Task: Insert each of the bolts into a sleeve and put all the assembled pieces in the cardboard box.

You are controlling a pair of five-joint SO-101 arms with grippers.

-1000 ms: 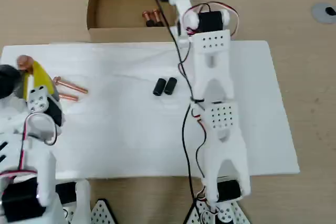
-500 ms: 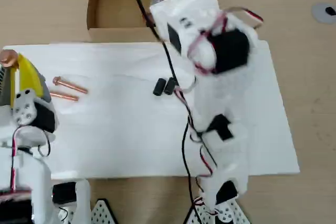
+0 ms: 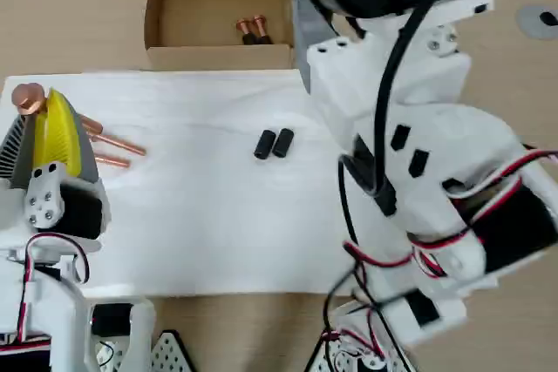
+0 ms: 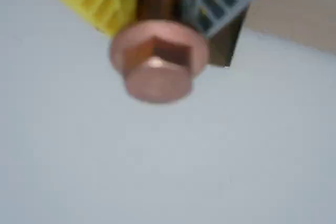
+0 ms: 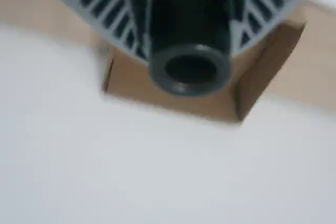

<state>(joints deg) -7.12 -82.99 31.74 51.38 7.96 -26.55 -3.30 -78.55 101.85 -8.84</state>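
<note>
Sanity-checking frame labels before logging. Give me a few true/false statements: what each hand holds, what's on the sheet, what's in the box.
1. The left hand grips a copper bolt. True.
2. The right hand is empty. False: it grips a black sleeve.
3. Two loose sleeves lie on the white sheet. True.
4. The cardboard box is empty. False: two assembled pieces lie in it.
5. Two loose bolts lie on the sheet by the left arm. True.

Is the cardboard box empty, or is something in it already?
Not empty. In the high view two copper bolts, dark sleeves on their ends, lie side by side inside the cardboard box, toward its right side.
</note>
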